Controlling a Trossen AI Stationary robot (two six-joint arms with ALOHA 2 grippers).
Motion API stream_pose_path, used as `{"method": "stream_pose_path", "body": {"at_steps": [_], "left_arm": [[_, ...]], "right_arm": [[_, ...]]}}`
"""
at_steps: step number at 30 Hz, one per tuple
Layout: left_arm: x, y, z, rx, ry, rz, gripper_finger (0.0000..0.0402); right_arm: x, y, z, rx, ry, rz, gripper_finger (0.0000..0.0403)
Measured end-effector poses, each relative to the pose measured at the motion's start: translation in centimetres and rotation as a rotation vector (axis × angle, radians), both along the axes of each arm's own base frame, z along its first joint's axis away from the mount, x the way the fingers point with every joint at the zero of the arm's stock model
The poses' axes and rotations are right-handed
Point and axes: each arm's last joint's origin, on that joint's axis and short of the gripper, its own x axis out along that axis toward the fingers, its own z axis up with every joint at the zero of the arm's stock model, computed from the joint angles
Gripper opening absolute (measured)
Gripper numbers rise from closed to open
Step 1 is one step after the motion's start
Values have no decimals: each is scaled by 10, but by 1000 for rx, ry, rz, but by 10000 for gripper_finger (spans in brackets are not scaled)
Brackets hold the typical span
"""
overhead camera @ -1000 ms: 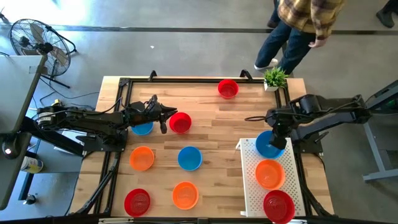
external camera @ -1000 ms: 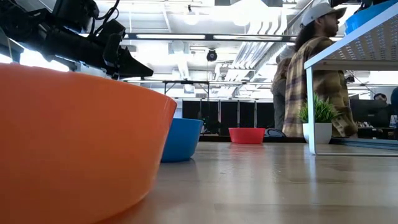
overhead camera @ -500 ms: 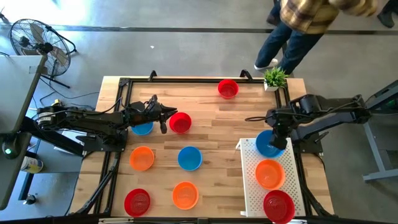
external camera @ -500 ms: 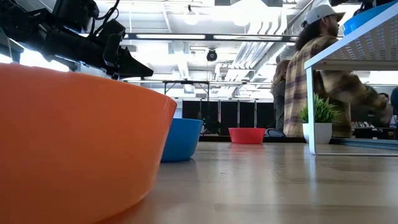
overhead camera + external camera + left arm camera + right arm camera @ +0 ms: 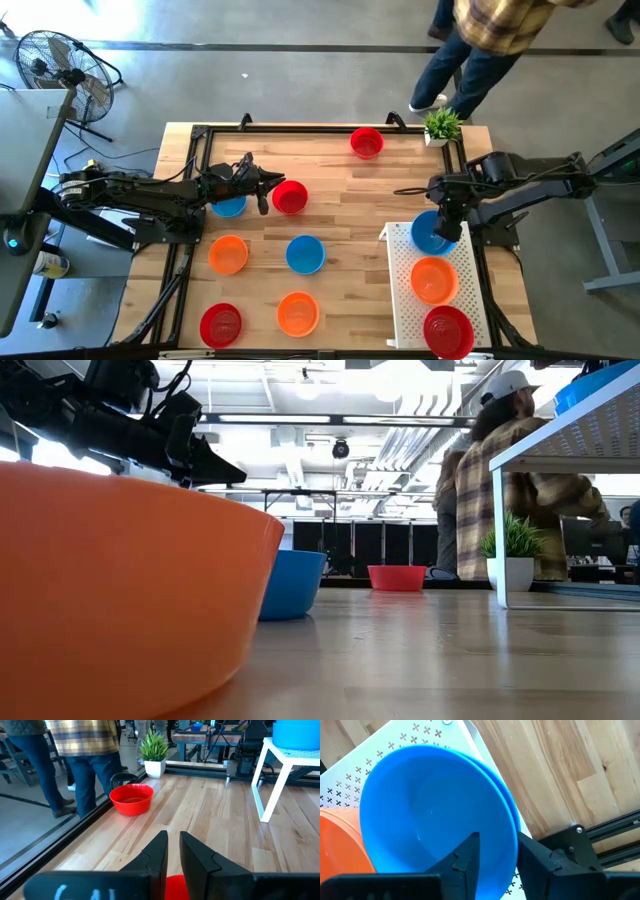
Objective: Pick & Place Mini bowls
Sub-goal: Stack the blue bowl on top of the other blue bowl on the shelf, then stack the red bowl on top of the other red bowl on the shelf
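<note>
Blue mini bowl released by my right end effector over the white tray. Left end effector, nearly closed, holds nothing above the red bowl.

More than three mini bowls on the tray at right, seven bowls on table

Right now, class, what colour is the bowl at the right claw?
Blue: the glossy blue plastic bowl, clearest in the right wrist view.
</note>
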Motion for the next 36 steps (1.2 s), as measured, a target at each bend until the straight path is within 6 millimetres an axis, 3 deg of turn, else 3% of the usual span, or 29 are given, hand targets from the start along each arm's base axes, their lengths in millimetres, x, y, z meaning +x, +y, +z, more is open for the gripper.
{"method": "stream_pose_path", "body": {"at_steps": [7,12,16,25,31,36], "left_arm": [[0,0,0,0,0,0,46],[0,0,0,0,0,0,46],[0,0,0,0,0,0,46],[0,0,0,0,0,0,46],[0,0,0,0,-1,0,46],[0,0,0,-2,-2,0,46]], "right_arm": [[-1,-1,9,-9,-32,-11,151],[-2,-1,25,-17,-98,-37,155],[-2,-1,21,-22,-77,-38,128],[11,0,13,-44,-78,72,7],[16,-1,15,-101,-151,139,19],[33,-5,23,-156,-345,241,2]]}}
